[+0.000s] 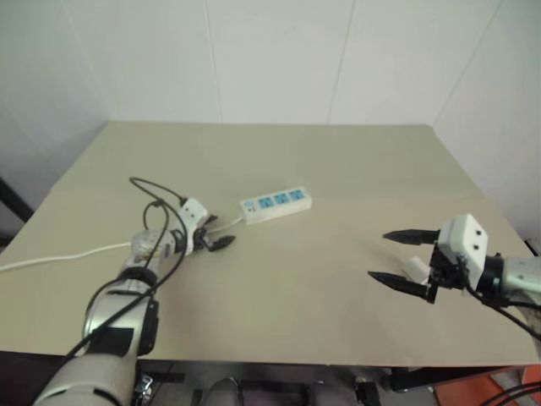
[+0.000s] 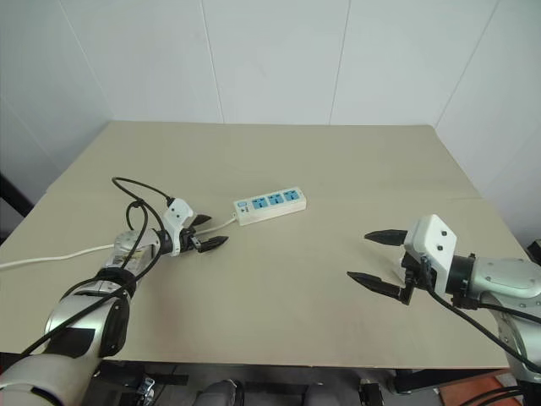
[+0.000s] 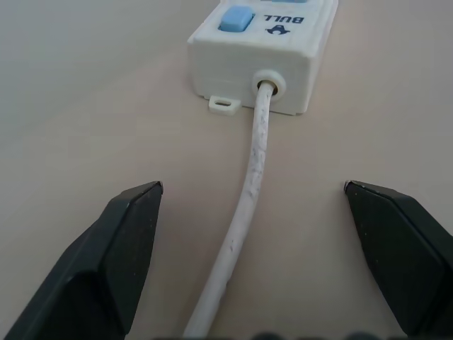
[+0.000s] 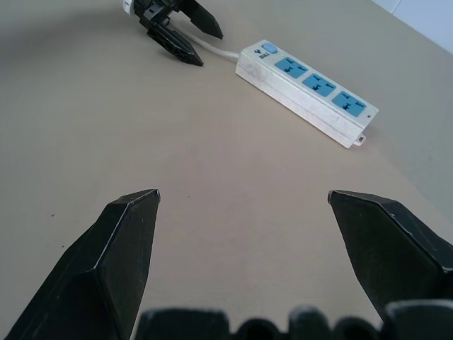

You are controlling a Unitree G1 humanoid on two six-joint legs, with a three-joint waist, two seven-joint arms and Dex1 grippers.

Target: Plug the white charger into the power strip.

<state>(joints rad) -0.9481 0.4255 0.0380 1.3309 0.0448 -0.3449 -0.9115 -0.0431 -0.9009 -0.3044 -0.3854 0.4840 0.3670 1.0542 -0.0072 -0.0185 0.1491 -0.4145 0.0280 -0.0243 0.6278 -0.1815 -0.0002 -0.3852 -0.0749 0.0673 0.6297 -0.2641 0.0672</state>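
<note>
The power strip (image 1: 275, 204) lies mid-table, a white bar with three blue sockets and a blue end switch. Its white cord (image 3: 248, 205) leaves the switch end and runs between the fingers of my left gripper (image 1: 218, 232), which is open and close to that end without touching it. My right gripper (image 1: 378, 255) hovers open and empty over the table's right side, pointing toward the strip (image 4: 311, 88). On the table below it, seen past the bases of its fingers, lies a small white piece that looks like the white charger (image 1: 414, 269), mostly hidden.
The cord (image 1: 59, 256) trails across the table to its left edge. Black cables (image 1: 156, 199) loop over my left wrist. White walls close off the back and the right of the beige table (image 1: 338, 161).
</note>
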